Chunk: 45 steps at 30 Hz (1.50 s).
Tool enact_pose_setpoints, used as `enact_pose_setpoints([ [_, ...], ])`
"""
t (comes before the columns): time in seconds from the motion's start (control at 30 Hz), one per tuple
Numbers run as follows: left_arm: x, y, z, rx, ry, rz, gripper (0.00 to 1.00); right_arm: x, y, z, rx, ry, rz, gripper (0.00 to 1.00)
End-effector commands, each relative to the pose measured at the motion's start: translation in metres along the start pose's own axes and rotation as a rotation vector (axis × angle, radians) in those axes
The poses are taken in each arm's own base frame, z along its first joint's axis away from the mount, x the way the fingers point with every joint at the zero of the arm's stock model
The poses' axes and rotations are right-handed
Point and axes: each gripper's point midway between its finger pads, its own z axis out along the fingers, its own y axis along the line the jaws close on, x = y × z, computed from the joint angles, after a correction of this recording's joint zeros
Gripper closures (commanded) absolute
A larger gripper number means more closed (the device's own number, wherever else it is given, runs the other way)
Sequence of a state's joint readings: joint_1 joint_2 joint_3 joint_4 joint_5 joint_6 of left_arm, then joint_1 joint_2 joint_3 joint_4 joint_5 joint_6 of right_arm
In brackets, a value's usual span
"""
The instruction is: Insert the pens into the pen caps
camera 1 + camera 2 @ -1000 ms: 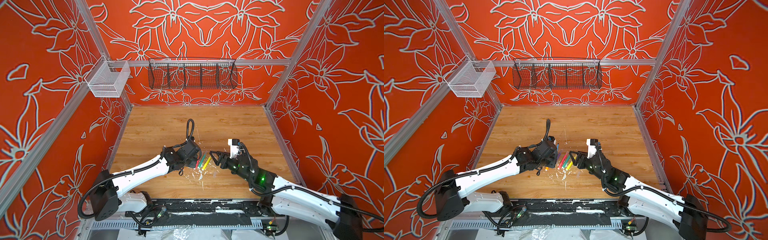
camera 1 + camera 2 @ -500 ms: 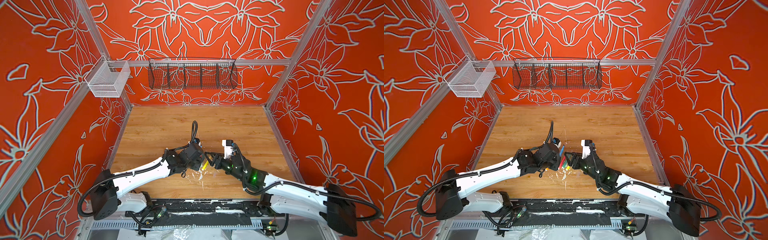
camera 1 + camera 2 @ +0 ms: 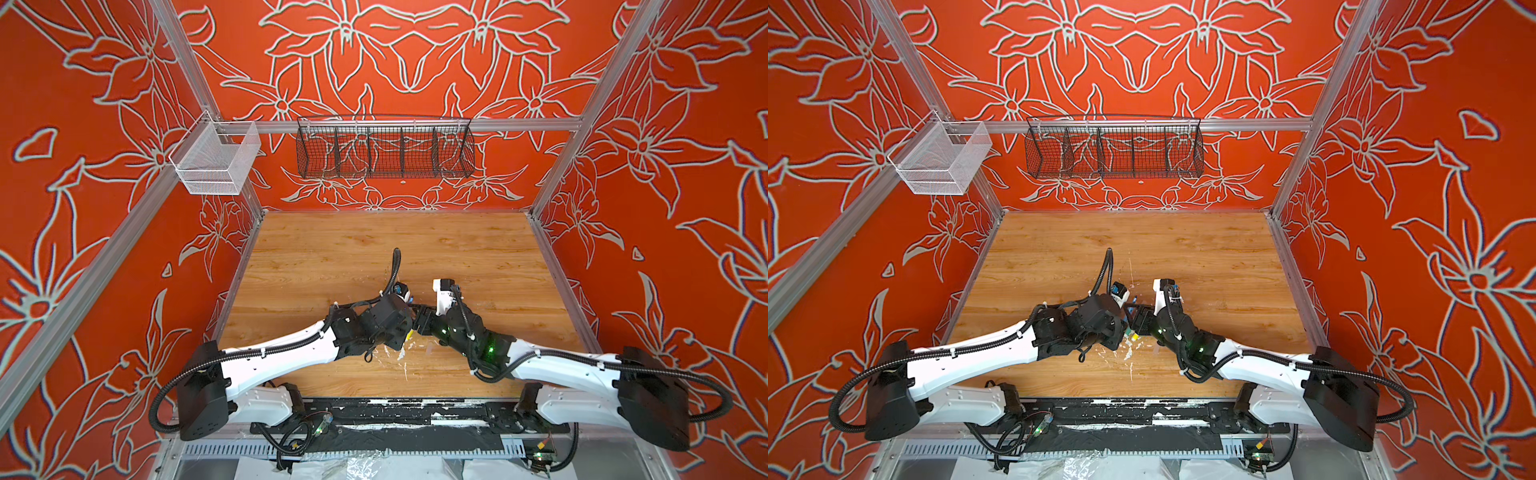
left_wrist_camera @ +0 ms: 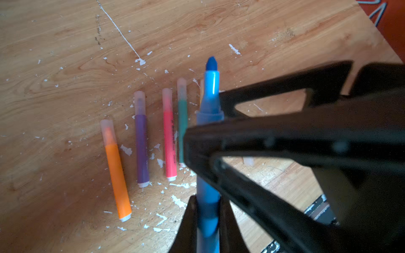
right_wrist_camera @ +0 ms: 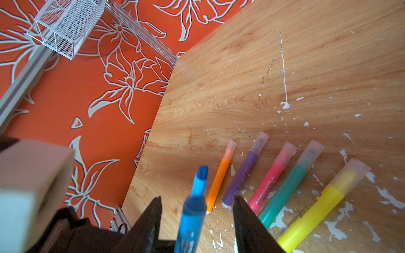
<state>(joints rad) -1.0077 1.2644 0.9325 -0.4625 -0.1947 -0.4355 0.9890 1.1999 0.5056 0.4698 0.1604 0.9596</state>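
Fingers (image 4: 186, 227) of the left gripper (image 4: 207, 198) are clamped on the rear barrel of the blue pen (image 4: 211, 96). Fingers (image 5: 151, 223) of the right gripper (image 5: 198, 197) stand one on each side of the same barrel, with a gap showing on both sides, so we log them as parted and not gripping. We count six pens: one in the grip and five on the table (image 5: 285, 54). The blue pen is held off the wood, uncapped, with its dark felt tip bare. Its long axis runs away from both wrist cameras, tip leading, roughly in line with the row below. The five lie side by side, nearly parallel and not touching: orange pen (image 5: 219, 181), purple pen (image 5: 241, 175), pink pen (image 5: 269, 177), green pen (image 5: 287, 188), yellow pen (image 5: 315, 206), in that order. We count five pen caps (image 5: 260, 140), clear, each seated on a lying pen. All sit at the end the blue tip points toward, and the small white ends face the other way. In both top views the grippers meet over the near middle of the table, hiding most of the row.
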Motion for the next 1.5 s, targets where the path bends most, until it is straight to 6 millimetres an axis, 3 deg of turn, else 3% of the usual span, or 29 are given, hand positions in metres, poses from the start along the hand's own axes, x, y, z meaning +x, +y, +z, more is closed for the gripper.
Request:
enact_pose_setpoints([
  [0.0,-0.002,-0.007,-0.006,0.026,-0.027,0.027,1.00,-0.012,0.019,0.006,-0.041,-0.044,0.031,0.47],
  [0.23,0.001,-0.006,-0.005,0.026,-0.029,0.035,1.00,-0.012,0.017,0.009,-0.041,-0.054,0.040,0.59],
  [0.47,0.002,-0.006,-0.005,0.027,-0.029,0.038,1.00,-0.013,0.016,0.009,-0.038,-0.062,0.045,0.65],
  [0.8,-0.001,-0.005,-0.008,0.030,-0.063,0.046,1.00,-0.012,0.018,0.010,-0.053,-0.058,0.068,0.90],
  [0.93,-0.002,-0.003,-0.008,0.028,-0.088,0.046,0.81,-0.013,0.017,0.009,-0.054,-0.066,0.080,0.98],
  [1.0,-0.002,-0.003,-0.006,0.026,-0.098,0.051,0.76,-0.013,0.018,0.008,-0.059,-0.068,0.086,0.99],
  [1.47,-0.005,-0.006,0.010,0.012,-0.101,0.057,0.77,-0.014,0.018,0.005,-0.069,-0.076,0.101,1.00],
])
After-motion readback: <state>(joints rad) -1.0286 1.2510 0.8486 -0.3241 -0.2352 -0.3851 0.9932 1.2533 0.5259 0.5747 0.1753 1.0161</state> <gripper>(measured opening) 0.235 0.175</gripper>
